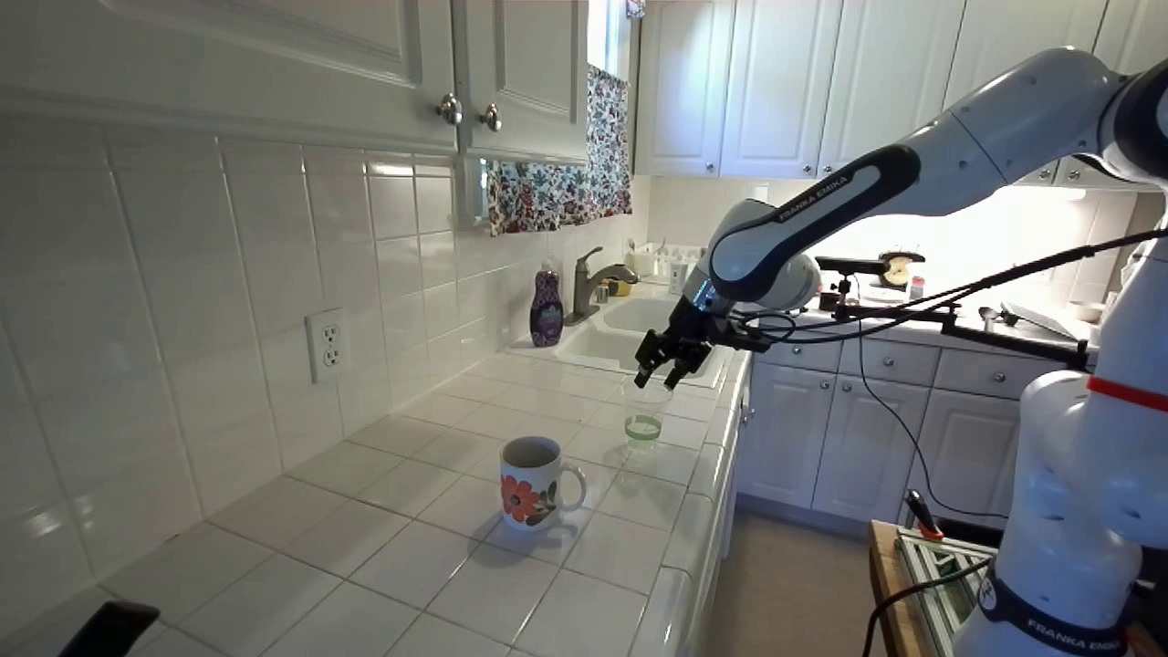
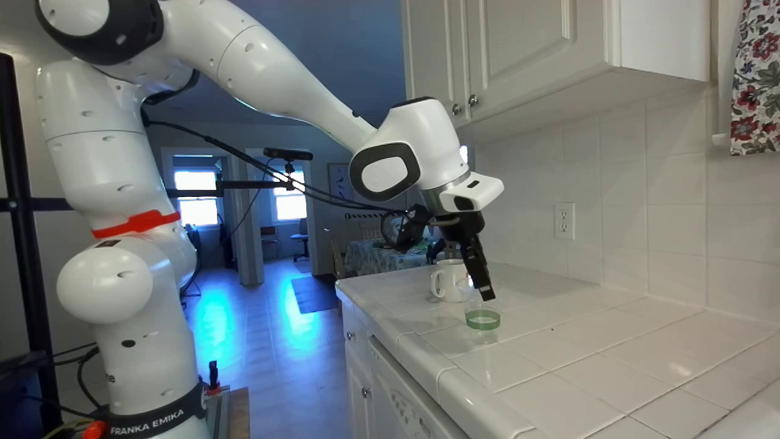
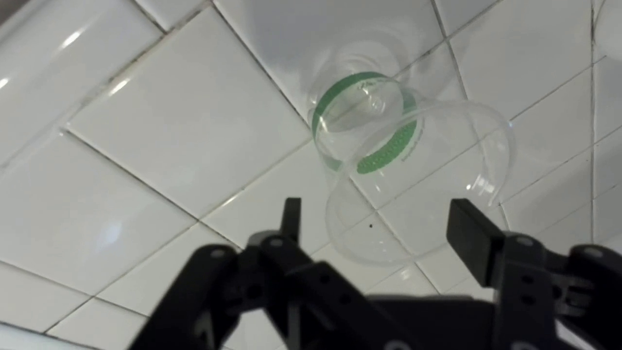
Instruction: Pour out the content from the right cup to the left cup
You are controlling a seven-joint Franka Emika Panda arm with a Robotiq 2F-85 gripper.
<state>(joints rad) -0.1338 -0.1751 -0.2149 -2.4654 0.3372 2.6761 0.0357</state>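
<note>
The right cup (image 1: 643, 427) is a small clear cup with a green band, upright on the tiled counter (image 1: 401, 547). It shows in an exterior view (image 2: 482, 319) and in the wrist view (image 3: 388, 150). I cannot make out what it contains. The left cup (image 1: 527, 497) is a white mug with a red flower and a handle, upright nearer that camera; it also stands behind the clear cup in an exterior view (image 2: 450, 286). My gripper (image 1: 657, 379) is open and tilted down at the clear cup's rim. In the wrist view its fingertips (image 3: 374, 201) stand on either side of the rim, not closed on it.
A purple soap bottle (image 1: 547, 308), a faucet (image 1: 584, 283) and a sink (image 1: 575, 351) lie farther along the counter. The tiled wall (image 1: 255, 319) and upper cabinets (image 1: 520, 73) bound one side. The counter's front edge (image 1: 693, 538) runs close beside the clear cup.
</note>
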